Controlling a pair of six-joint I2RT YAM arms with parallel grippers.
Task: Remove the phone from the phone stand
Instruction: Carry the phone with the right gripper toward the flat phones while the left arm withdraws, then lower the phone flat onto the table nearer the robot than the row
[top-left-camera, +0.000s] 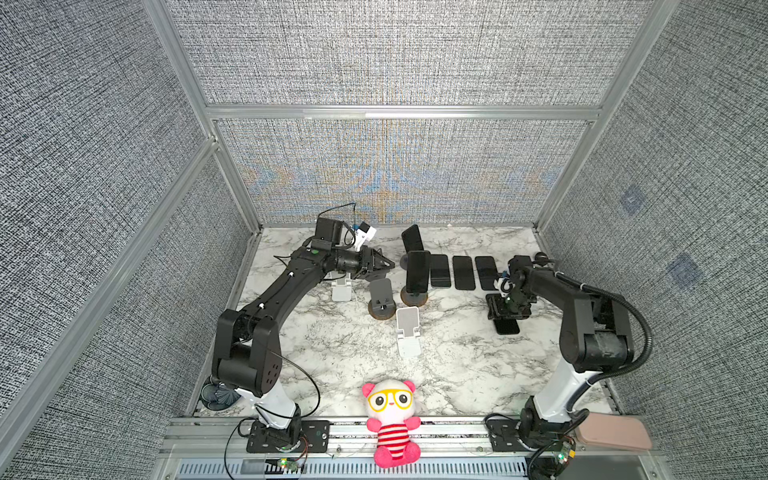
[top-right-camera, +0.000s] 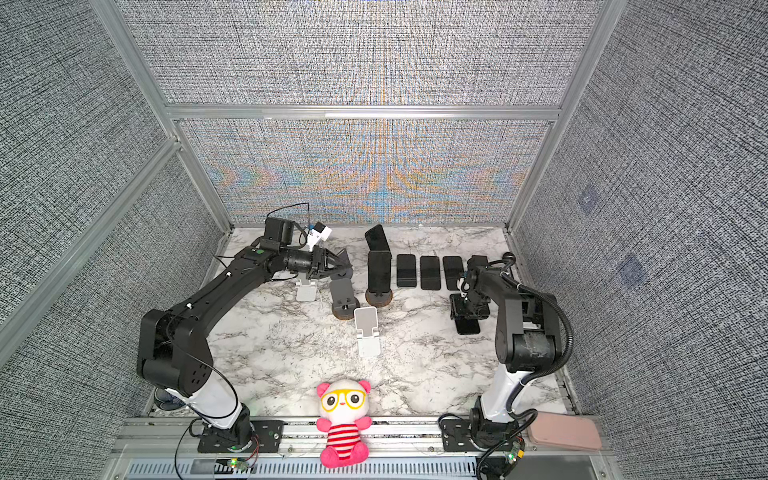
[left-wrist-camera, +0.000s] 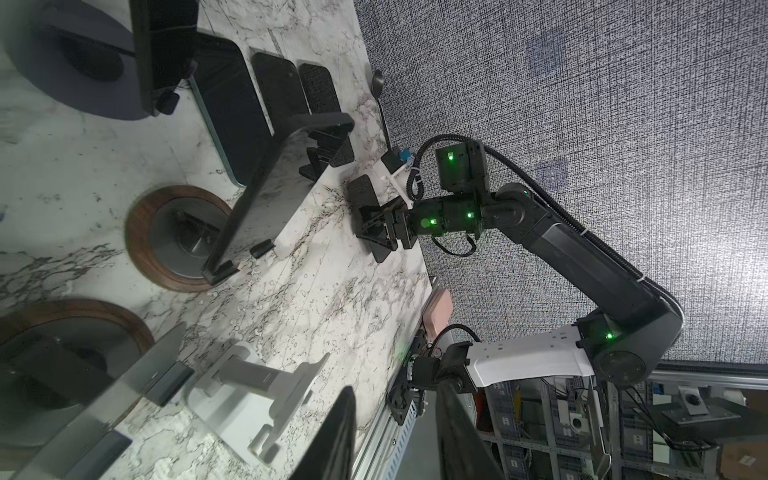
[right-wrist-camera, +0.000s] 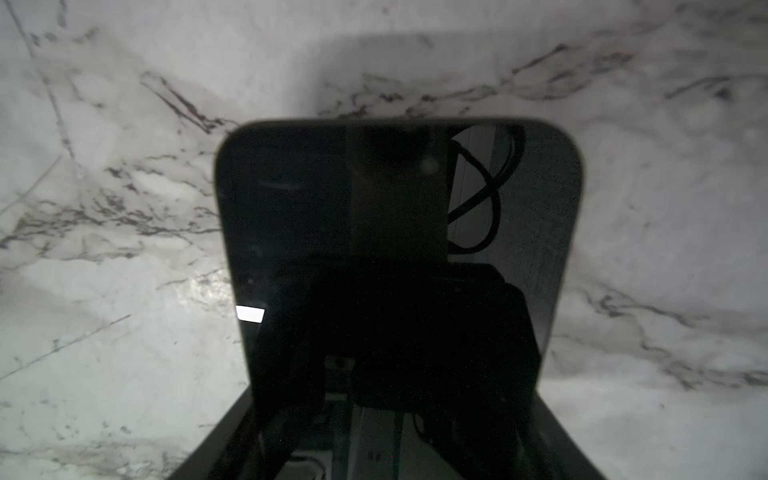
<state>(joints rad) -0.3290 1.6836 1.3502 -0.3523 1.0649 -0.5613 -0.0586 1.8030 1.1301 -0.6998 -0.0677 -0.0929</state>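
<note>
Nearest me, the plush toy sits at the front edge, with the marble table stretching beyond it. The phone stands upright on its wood-ringed stand at mid-table, just to the right of the left gripper, which points at it from the side without touching. That gripper's fingers are part-way apart with nothing between them. Three flat phones lie in a row between that stand and the right gripper. The right gripper is down low over a second phone, which fills the right wrist view; whether its fingers clamp that one I cannot tell.
</note>
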